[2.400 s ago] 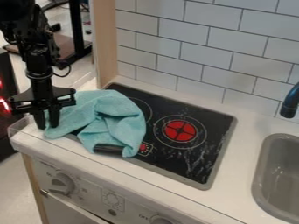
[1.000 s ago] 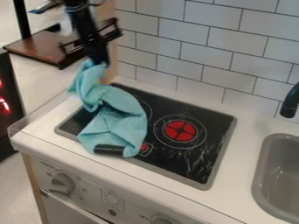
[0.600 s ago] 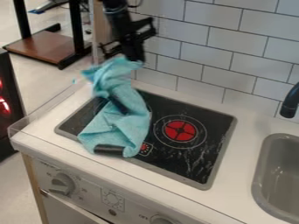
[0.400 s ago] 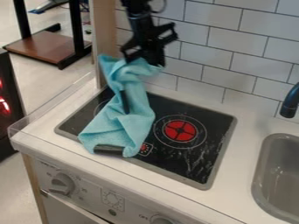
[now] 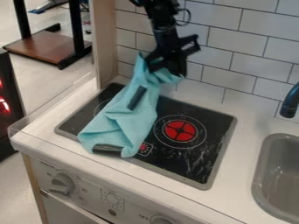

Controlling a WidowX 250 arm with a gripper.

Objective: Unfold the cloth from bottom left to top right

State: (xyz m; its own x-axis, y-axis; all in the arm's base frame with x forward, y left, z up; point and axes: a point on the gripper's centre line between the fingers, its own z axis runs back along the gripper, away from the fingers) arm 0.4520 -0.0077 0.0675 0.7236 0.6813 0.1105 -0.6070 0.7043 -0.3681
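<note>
Black stovetop (image 5: pixel 213 127) is supporting the near part of the teal cloth (image 5: pixel 125 120), whose far end is hanging raised from the claw (image 5: pixel 166 70), which is gripping it. The cloth is probably behaving as light, limp and hardly slippery, its far corner offering the best hold. It is looking matte and creased, with a dark near patch (image 5: pixel 108 149) and a smaller middle patch (image 5: pixel 137 97) showing.
</note>
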